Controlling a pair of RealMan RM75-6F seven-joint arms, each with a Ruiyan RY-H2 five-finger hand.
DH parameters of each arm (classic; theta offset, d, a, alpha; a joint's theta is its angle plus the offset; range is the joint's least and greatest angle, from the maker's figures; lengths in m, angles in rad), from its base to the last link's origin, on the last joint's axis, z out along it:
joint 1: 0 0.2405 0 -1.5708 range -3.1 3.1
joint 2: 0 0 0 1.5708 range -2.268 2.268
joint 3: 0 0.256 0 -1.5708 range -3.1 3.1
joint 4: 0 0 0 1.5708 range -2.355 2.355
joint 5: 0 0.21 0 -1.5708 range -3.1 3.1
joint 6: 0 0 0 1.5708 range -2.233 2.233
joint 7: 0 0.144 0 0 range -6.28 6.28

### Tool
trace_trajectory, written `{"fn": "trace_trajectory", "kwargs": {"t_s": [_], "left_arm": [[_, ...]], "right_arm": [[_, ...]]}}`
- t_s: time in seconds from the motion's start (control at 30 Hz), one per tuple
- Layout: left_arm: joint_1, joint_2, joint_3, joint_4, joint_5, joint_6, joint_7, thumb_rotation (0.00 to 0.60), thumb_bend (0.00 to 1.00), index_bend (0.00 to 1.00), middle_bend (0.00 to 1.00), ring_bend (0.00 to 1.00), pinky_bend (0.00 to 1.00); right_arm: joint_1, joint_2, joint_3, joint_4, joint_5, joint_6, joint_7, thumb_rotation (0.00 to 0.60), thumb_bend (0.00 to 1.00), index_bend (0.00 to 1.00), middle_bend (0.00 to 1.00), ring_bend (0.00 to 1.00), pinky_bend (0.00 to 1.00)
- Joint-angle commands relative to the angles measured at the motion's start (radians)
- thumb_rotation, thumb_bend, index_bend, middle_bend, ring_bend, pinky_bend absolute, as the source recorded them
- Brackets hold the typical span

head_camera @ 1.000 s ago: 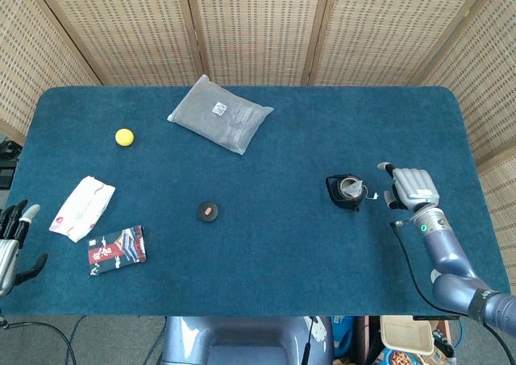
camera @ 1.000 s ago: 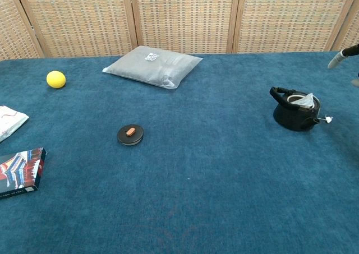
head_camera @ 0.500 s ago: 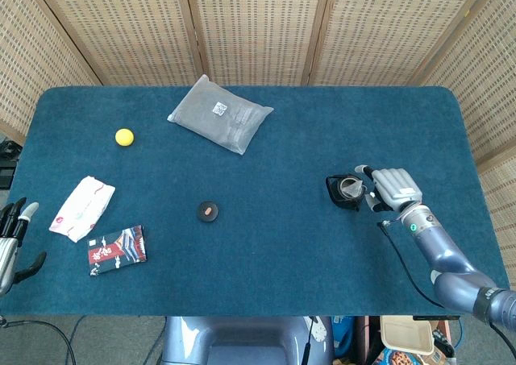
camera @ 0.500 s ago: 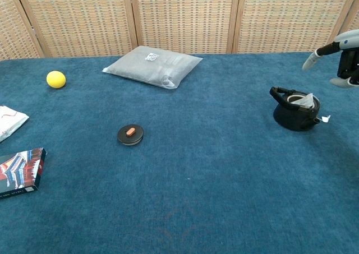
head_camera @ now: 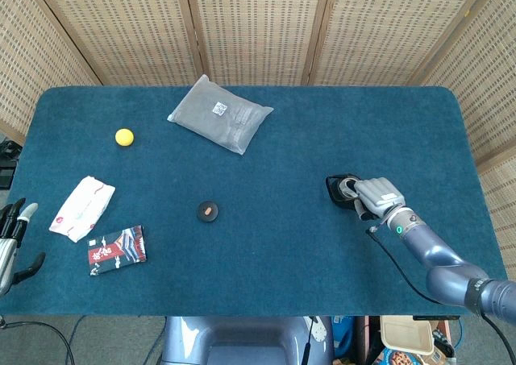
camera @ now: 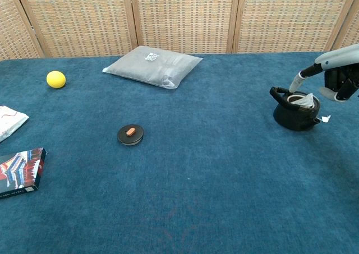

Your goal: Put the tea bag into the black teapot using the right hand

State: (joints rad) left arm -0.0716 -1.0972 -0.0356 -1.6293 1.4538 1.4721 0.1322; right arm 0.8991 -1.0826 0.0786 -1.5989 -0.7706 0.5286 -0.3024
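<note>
The black teapot (head_camera: 343,191) (camera: 294,114) stands lidless on the right side of the blue table. A pale tea bag (camera: 305,101) sticks up out of its opening, and its small white tag (camera: 325,119) lies on the cloth just right of the pot. My right hand (head_camera: 376,197) (camera: 335,74) hovers over the pot's right side, holding nothing. One finger (camera: 295,84) reaches down to the rim beside the bag while the others curve downward. My left hand (head_camera: 12,234) idles at the table's lower-left corner, fingers apart and holding nothing.
A round black lid (head_camera: 208,211) (camera: 130,134) with an orange knob lies mid-table. Behind it is a grey pouch (head_camera: 220,114) (camera: 152,66), and farther left are a yellow ball (head_camera: 123,136) (camera: 55,79), a white packet (head_camera: 82,208) and a dark printed box (head_camera: 117,249) (camera: 19,171).
My right hand has moved left from beside the teapot to over it, and a finger now reaches down to the rim. The tea bag and left hand stay put.
</note>
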Motion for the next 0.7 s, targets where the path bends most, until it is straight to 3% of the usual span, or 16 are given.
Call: {"fn": "trace_trajectory", "kwargs": {"t_s": [0.03, 0.7], "left_arm": [[0.000, 0.000, 0.000, 0.001, 0.000, 0.000, 0.000, 0.600, 0.34, 0.00, 0.00, 0.00, 0.00], [-0.006, -0.003, -0.001, -0.008, 0.005, -0.004, 0.010, 0.600, 0.34, 0.00, 0.00, 0.00, 0.00]], "right_arm": [[0.015, -0.001, -0.019, 0.004, 0.017, -0.002, -0.009, 0.600, 0.88, 0.21, 1.00, 0.96, 0.97], [0.061, -0.005, -0.115, 0.039, 0.087, 0.019, -0.023, 0.600, 0.89, 0.21, 1.00, 0.96, 0.97]]}}
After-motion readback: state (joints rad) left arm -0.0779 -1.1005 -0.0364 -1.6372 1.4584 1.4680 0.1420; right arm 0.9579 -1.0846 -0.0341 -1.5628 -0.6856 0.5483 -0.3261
